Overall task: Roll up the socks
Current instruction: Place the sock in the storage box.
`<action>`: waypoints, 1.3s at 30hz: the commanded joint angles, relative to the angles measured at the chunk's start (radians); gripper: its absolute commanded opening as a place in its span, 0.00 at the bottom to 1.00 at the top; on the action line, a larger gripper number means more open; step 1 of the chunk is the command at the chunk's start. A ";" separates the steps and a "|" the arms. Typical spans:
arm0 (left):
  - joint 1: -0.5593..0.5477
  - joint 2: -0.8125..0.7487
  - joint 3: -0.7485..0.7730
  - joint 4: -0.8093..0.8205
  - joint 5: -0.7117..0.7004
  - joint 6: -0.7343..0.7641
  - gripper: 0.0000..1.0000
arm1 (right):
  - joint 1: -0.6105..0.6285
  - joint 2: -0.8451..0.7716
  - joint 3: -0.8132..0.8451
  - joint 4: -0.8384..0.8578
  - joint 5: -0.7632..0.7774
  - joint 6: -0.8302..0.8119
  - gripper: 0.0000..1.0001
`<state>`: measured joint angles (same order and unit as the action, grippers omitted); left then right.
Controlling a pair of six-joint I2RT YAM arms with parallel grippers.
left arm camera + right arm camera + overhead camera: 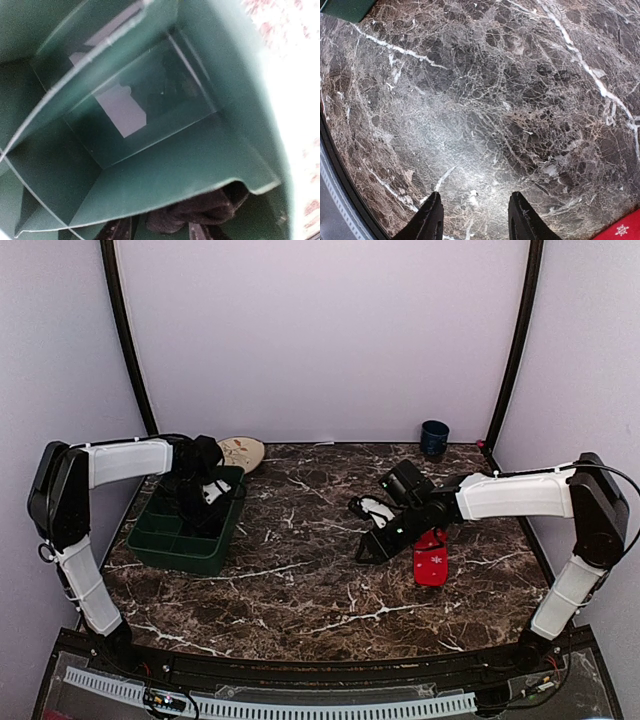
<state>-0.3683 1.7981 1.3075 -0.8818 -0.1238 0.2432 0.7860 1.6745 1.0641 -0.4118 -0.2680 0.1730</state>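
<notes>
A red sock sits right of centre on the table [300, 590] in the overhead view. The red sock [431, 560] lies with its long axis running near to far. The right fingers [378, 542] hang low over bare table, red sock just to their right, so the right arm is much the closer to it. The left fingers [200, 502] are down in the green tray [160, 540] at the table's left edge, well apart from the red sock but right at a dark one. A beige plate-like piece [242, 452] lies behind the tray and a blue cup [434, 438] stands at the far edge. Left wrist: compartment walls all round, tight quarters, a dark fabric bundle [200, 212] at the fingertips. There's a gap between the fingers, but I cannot tell whether they grip it. Right wrist: fingers spread apart, nothing between them, bare marble ahead, red sock poking in at the lower right corner, beside and behind the tips. My read is that they must swing back toward the red sock, with open table left and near for rolling.
</notes>
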 commanded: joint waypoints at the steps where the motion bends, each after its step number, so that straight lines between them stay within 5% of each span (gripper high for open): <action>1: 0.005 -0.068 0.033 -0.010 0.034 -0.020 0.41 | -0.004 0.006 0.029 0.018 0.001 -0.001 0.43; 17: 0.005 -0.054 -0.008 -0.073 0.075 -0.030 0.10 | 0.001 0.014 0.039 0.025 -0.001 0.003 0.43; 21: 0.006 -0.062 -0.015 -0.072 0.030 -0.046 0.11 | 0.002 0.016 0.041 0.026 -0.002 0.003 0.43; 24: 0.005 -0.063 -0.010 -0.085 0.004 -0.063 0.24 | 0.002 0.017 0.044 0.025 0.000 0.001 0.43; 30: 0.005 -0.057 -0.003 -0.102 -0.040 -0.094 0.33 | 0.002 0.028 0.055 0.023 -0.005 -0.006 0.44; 39: 0.004 -0.088 0.076 -0.145 -0.038 -0.130 0.34 | 0.002 0.031 0.061 0.022 -0.003 -0.009 0.44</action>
<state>-0.3683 1.7592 1.3235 -0.9726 -0.1505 0.1452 0.7860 1.6928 1.1004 -0.4046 -0.2687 0.1726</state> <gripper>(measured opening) 0.341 0.438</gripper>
